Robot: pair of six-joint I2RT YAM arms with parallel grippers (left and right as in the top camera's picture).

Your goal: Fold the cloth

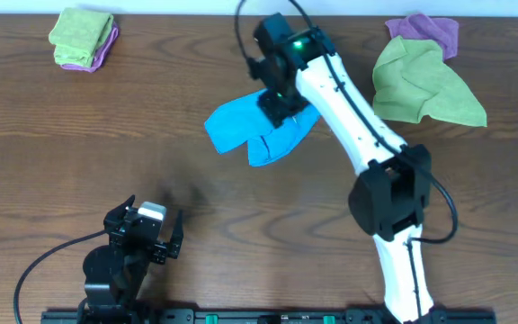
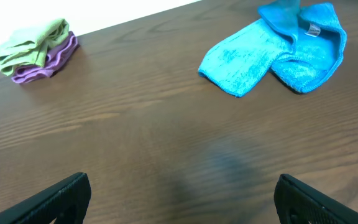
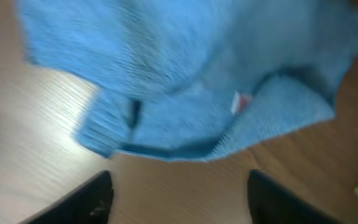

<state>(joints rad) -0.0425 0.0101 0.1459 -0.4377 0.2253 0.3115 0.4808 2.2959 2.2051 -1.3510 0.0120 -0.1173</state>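
The right hand [image 1: 277,101] hangs over the cloth [image 1: 239,126], and in its own wrist view its two dark fingers [image 3: 92,200] stand spread wide apart with only bare wood between them. The blue fabric lies just beyond the tips, and that view is too blurred to tell whether they touch it. The left hand [image 1: 144,236] sits well apart from the cloth, near the front edge of the surface [image 1: 79,153]. It is likewise spread wide and holds nothing, its fingertips [image 2: 67,194] showing at the bottom corners of the left wrist view. The cloth [image 2: 241,59] lies on the dark wooden surface towards the middle of its far half, loosely doubled over rather than flat. One smooth flap reaches to the left, and a rounded fold beside it curls over on itself. A small white tag [image 2: 314,29] shows on the curled part (in the right wrist view the tag [image 3: 241,101] carries a hint of red, too blurred to read). No other label or writing can be made out on the cloth [image 3: 185,68].
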